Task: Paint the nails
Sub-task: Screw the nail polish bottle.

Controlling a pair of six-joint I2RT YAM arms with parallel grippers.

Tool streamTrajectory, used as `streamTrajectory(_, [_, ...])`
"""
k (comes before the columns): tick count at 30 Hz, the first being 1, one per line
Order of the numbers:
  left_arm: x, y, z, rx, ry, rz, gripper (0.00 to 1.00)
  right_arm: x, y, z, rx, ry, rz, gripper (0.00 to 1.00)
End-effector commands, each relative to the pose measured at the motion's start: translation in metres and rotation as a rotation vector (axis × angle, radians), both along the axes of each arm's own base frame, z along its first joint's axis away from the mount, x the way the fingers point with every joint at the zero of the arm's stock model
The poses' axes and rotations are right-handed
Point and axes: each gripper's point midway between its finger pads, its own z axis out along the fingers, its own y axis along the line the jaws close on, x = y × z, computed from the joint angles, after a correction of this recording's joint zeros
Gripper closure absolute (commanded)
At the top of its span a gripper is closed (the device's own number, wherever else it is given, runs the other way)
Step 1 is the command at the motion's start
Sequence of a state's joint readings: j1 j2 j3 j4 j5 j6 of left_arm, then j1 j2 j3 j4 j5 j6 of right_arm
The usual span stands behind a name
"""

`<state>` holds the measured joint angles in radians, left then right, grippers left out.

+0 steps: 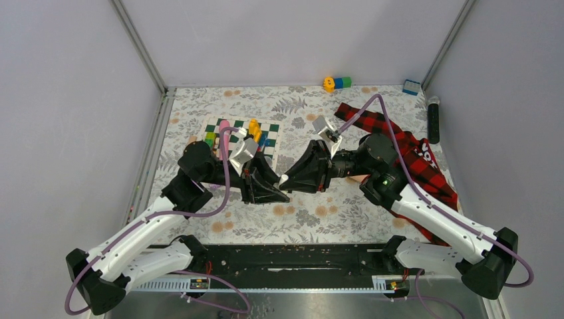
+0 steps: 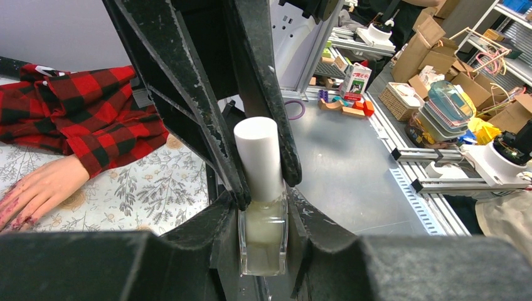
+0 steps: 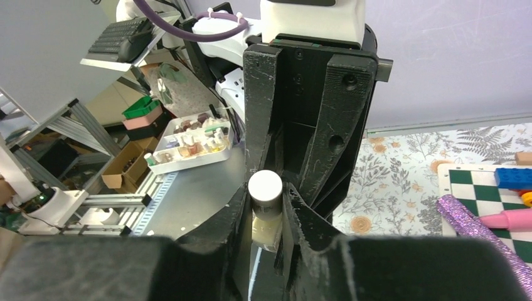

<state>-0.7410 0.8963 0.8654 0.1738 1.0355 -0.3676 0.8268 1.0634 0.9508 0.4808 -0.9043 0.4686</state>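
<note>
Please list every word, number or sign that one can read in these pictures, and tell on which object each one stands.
"VOT" (perhaps): white letters on the black patch of the plaid shirt; blurred, so not certain.
Carton on the metal bench: print too small to read.
Bottle and its white cap: no label visible.

The white lettering on the plaid sleeve is too small to read.

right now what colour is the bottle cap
White. The cap on the bottle shows best in the left wrist view.
</note>
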Motion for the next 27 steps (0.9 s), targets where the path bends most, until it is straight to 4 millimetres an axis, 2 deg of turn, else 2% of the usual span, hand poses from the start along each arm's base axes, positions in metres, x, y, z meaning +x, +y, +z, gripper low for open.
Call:
streamTrajectory(1, [0.005,0.003,0.024,-0.086,-0.095,0.055,1.00,-0.014,0.000,0.015,0.018,-0.040,0.035,0.84])
streamTrajectory(5, [0.012,0.004,0.026,-0.096,-0.098,0.115,1.00,-0.011,0.001,0.009,-0.006,-0.044,0.011,1.00])
streamTrajectory(11, [0.033,0.007,0.025,-0.090,-0.097,0.259,1.00,-0.005,0.007,-0.005,-0.072,-0.034,-0.043,1.00])
streamTrajectory(15, [0.051,0.012,0.023,-0.085,-0.091,0.380,1.00,0.005,0.016,-0.023,-0.155,0.023,-0.092,1.00])
streamTrajectory(27, [0.126,0.048,-0.002,-0.005,-0.070,0.859,1.00,0.044,0.067,-0.076,-0.373,0.376,-0.229,1.00])
